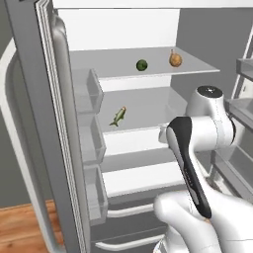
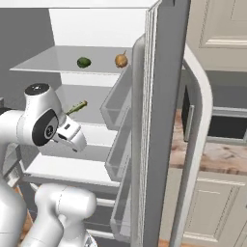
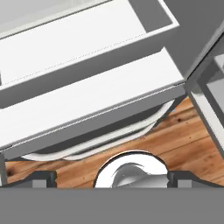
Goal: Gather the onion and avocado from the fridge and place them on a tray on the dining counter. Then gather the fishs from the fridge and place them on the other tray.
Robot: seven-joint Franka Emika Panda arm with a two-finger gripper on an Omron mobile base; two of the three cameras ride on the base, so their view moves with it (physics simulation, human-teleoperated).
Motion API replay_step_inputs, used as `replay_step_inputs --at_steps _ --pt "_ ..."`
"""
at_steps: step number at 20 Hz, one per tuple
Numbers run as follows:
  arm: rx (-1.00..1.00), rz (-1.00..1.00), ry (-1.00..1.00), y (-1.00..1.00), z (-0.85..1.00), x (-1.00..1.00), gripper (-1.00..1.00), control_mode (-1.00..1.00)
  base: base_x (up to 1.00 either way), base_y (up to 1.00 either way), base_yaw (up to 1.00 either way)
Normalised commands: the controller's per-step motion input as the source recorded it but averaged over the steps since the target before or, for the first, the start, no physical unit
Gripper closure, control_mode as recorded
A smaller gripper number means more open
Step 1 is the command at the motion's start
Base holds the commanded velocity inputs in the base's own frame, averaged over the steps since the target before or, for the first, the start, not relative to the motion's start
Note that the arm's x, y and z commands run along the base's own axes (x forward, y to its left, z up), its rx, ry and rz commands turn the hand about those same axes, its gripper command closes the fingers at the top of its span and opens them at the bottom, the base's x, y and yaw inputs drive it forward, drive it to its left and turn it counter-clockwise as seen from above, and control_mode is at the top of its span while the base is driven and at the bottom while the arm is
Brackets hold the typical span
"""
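Two items, avocado [image 1: 142, 64] and onion [image 1: 175, 59], sit apart on the open fridge's [image 1: 59, 148] top shelf; one fish [image 1: 118, 116] lies below. Tool [image 3: 111, 178] fingers spread, empty.

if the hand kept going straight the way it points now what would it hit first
Probably the fridge's white lower shelf. The open hand looks down at the shelf fronts with wooden floor below; depth is unclear, so the floor could come first.

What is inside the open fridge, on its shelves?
In the fridge, the top shelf holds the avocado and the onion, apart. One fish lies on the shelf below. The arm covers part of the lower shelves.
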Motion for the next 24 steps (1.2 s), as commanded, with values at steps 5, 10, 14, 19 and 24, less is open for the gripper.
replay_step_inputs --at_steps 5,10,14,19,24 --pt "0.0 0.0 0.0 0.0 0.0 0.0 -1.0 1.0 0.71 0.08 -0.02" --pt "0.0 0.0 0.0 0.0 0.0 0.0 -1.0 1.0 0.6 0.25 0.0" --pt "0.0 0.02 -0.07 0.26 0.01 0.66 -1.0 -1.0 0.0 0.0 0.0" --pt "0.0 0.02 -0.07 0.37 0.0 0.9 -1.0 -1.0 0.0 0.0 0.0" --pt "0.03 0.03 -0.05 0.34 0.0 0.82 -1.0 -1.0 0.0 0.0 0.0"
